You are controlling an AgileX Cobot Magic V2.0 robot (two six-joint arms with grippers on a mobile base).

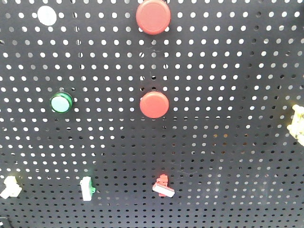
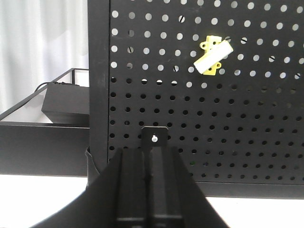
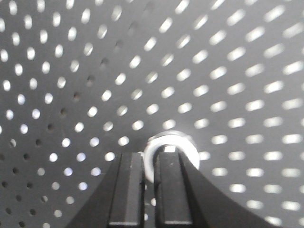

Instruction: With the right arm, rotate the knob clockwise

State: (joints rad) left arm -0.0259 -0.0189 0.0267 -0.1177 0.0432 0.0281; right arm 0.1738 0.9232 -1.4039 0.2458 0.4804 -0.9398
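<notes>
1. The jaws of the right gripper point(image 3: 149, 159) stand close together with only a thin slit between them, right up against the task's thing. I cannot tell whether they are clamped on it, since the fingers point(image 3: 173, 190) hide its middle. The jaws of the left gripper point(image 2: 150, 156) are together with nothing between them, held back from the board.
2. The black perforated metal panel point(image 3: 223, 57) fills the right wrist view. The front-facing view shows no arm, and I cannot pick out the knob there.
3. The small round silver-rimmed knob point(image 3: 187, 145) is mounted on that panel. It sits low in the right wrist view, directly behind those fingers and partly covered by them.
4. Progress, as I judge it: the reach looks done, with the right arm at the knob. The clockwise turn seems left to do, or at most just begun. Nothing shows how far the knob has been turned.
5. The knob's long axis runs straight out of the panel, with its face toward the right gripper. Any pointer or grip bar on that face is hidden, so which way it points cannot be read.
</notes>
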